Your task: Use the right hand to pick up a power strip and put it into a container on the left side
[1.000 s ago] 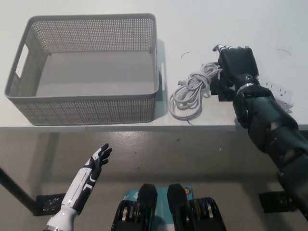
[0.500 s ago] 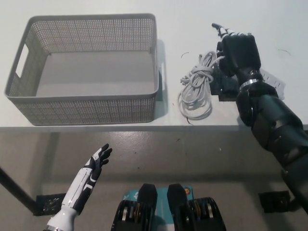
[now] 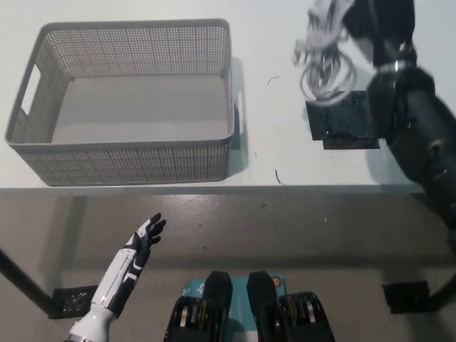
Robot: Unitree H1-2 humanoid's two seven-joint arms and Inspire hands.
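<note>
The black right hand [image 3: 385,25] is closed on the power strip's coiled white cord [image 3: 324,50], which dangles left of it above the table [image 3: 285,142]. The white left hand [image 3: 142,242] rests low, fingers spread.

You are looking down at what reads as a robotics lab or test bench rather than a home. A plain white table [image 3: 142,11] fills the upper half, bare apart from staged props: at ten o'clock a grey perforated plastic basket [image 3: 125,153], and at two o'clock a black patch [image 3: 342,125] stuck flat to the tabletop like a placement marker. Below the table edge you see a smooth grey floor [image 3: 285,228], concrete-like, with black marker patches at seven o'clock [image 3: 71,301] and five o'clock [image 3: 407,297]. Nothing domestic shows; the sparse, marked-out layout suggests a controlled trial setup.
</note>
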